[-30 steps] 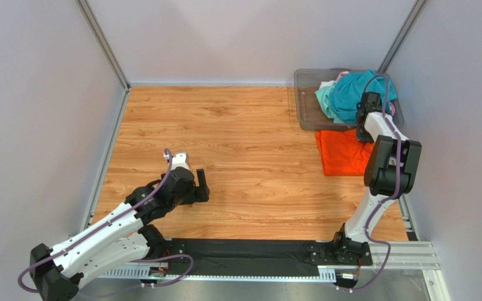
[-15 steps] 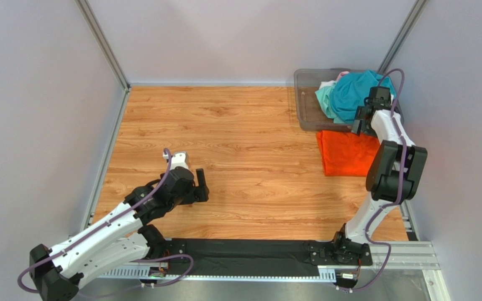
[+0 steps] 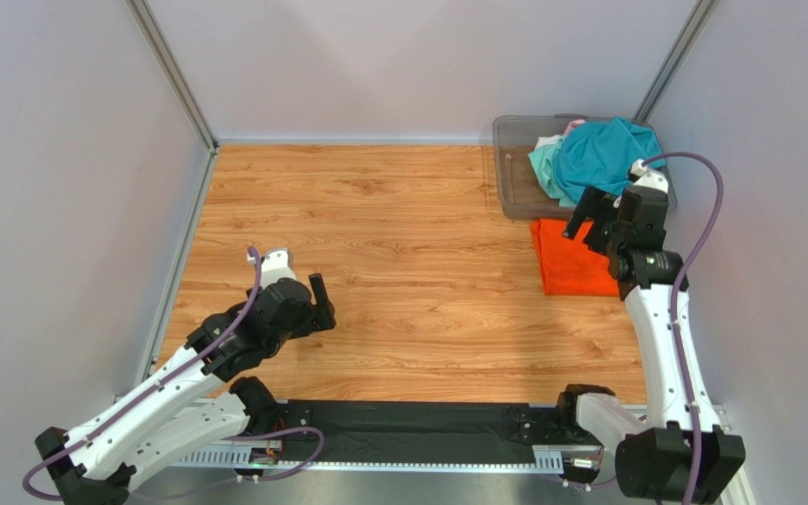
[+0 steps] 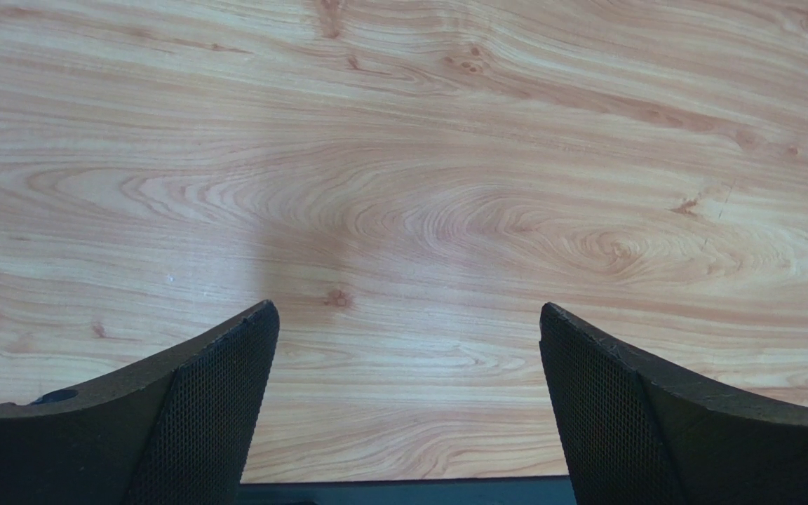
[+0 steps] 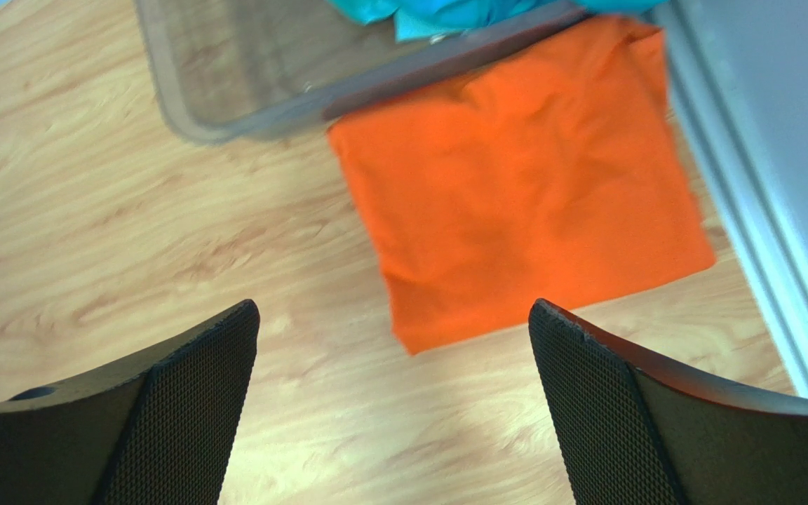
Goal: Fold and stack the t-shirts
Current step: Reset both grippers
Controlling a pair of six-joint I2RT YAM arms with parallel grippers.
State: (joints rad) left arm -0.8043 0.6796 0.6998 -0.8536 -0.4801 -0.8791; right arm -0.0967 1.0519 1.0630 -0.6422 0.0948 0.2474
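Orange t-shirt (image 5: 524, 179), partly covered overhead, shows whole from the wrist of the wide-spread right gripper (image 5: 392, 310); left gripper (image 4: 408, 310) equally wide.

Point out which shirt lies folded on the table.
The orange t-shirt, flat on the table beside the bin; the teal t-shirt and mint t-shirt are heaped inside it.

The top camera sits high above the near edge of the table (image 3: 398, 210) and looks down and forward over its whole surface. The left wrist camera looks down at a steep slant, close to the wood at the near left, past the spread fingers of the left gripper (image 4: 408, 316). The right wrist camera sits behind the right gripper (image 5: 392, 310), higher up at the far right. It faces down on the orange shirt (image 5: 524, 200) and the near corner of the bin (image 5: 171, 89). The top view shows both as well.
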